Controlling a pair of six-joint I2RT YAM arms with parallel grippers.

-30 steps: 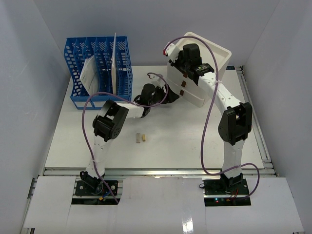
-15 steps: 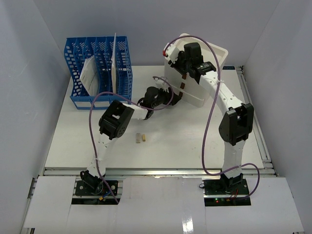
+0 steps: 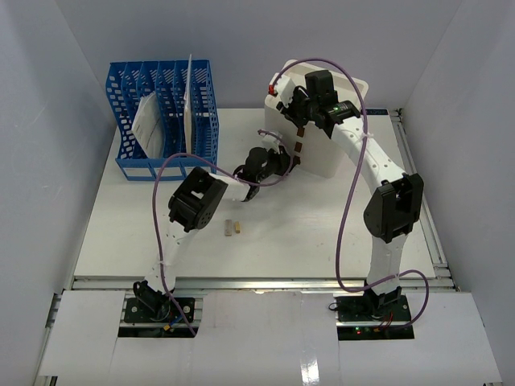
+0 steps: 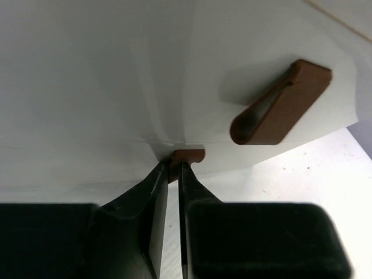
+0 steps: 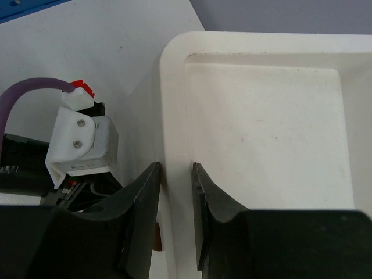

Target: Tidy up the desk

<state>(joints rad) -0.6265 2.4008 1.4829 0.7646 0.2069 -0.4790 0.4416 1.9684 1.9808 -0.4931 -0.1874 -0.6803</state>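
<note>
The white drawer box (image 3: 326,158) stands at the far right of the desk (image 3: 322,233), and its front with 3 handles is turned to the near left. The left gripper (image 4: 173,170) is pressed together on 1 brown handle (image 4: 189,155), while the handle (image 4: 282,104) beside it is free. The right gripper (image 5: 176,174) pinches the box's top rim (image 5: 174,87) from above. I judge the drawer must slide out to the near left, toward the left arm, which is the nearer one
</note>
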